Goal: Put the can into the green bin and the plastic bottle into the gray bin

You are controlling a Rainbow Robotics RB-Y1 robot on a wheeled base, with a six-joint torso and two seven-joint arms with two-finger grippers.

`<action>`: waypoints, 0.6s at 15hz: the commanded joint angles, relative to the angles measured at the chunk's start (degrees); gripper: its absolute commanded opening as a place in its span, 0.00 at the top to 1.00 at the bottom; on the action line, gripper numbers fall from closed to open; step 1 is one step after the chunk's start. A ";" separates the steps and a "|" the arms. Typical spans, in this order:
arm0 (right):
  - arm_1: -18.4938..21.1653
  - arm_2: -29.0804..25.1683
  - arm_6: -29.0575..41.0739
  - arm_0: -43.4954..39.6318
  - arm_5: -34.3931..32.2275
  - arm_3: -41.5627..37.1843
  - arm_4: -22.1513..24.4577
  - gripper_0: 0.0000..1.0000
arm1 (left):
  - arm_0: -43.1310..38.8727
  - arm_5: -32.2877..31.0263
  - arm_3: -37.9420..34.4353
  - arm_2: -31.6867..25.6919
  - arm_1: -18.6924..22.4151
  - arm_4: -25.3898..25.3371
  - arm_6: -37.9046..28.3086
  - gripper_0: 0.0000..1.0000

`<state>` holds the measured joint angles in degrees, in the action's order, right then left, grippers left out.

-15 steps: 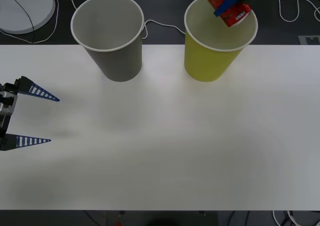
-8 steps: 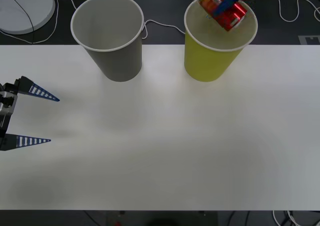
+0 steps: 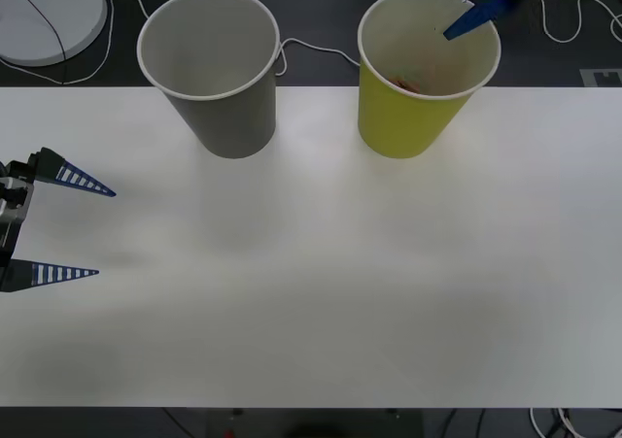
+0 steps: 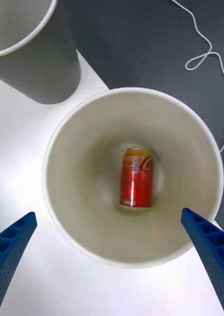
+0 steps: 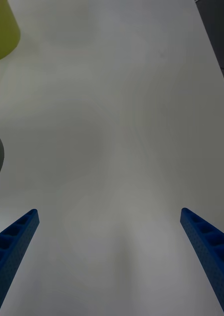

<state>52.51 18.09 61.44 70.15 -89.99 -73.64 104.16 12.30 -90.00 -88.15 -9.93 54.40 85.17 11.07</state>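
the small red-orange metal drink can (image 4: 136,177) lies on its side at the bottom of the large yellow-green paper-cup-shaped bin with the white rim (image 3: 400,127), in the middle of its pale floor and touching no wall. from the front, only a sliver of red shows over the near rim. the bin stands upright near the far edge of the white counter (image 3: 321,283), toward the robot's right.

the right pincer (image 4: 112,256) hangs above the mouth of that green bin with its blue ribbed fingers (image 4: 13,247) spread wide and nothing between them. in the right wrist view one finger sits at each bottom corner with the bin's opening between. in the front view one blue fingertip (image 3: 473,17) pokes in over the far right part of the rim.

the large gray paper-cup-shaped bin with a white rim (image 3: 219,108) stands upright beside the green one, to its left, with a gap between them. what shows of its pale inside is bare.

the left pincer (image 3: 73,229) waits well above the counter at the robot's left edge, well apart from both bins, its striped blue fingers spread and holding nothing.

behind the counter, a round white disc (image 3: 49,16) and thin white cables (image 3: 311,48) lie on the dark floor.
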 commanded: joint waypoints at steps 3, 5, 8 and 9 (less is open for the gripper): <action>7.61 -9.03 -7.66 -13.99 -0.01 -10.56 -10.30 0.00 | 0.00 0.00 0.00 0.00 0.00 0.00 0.00 0.00; 9.28 -13.52 -12.58 -20.05 -0.01 -12.93 -14.16 0.00 | 0.00 0.00 0.00 0.00 0.00 0.00 0.00 0.00; 10.95 -20.46 -18.99 -29.20 -0.01 -17.50 -17.59 0.00 | 0.00 0.00 0.00 0.00 0.00 0.00 0.00 0.00; 10.95 -22.66 -20.66 -32.01 -0.01 -18.91 -17.94 0.00 | 0.00 0.00 0.00 0.00 0.00 0.00 0.00 0.00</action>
<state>63.41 -2.97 42.08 40.19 -90.00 -91.52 86.54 12.30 -90.00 -88.15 -9.93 54.40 85.17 11.07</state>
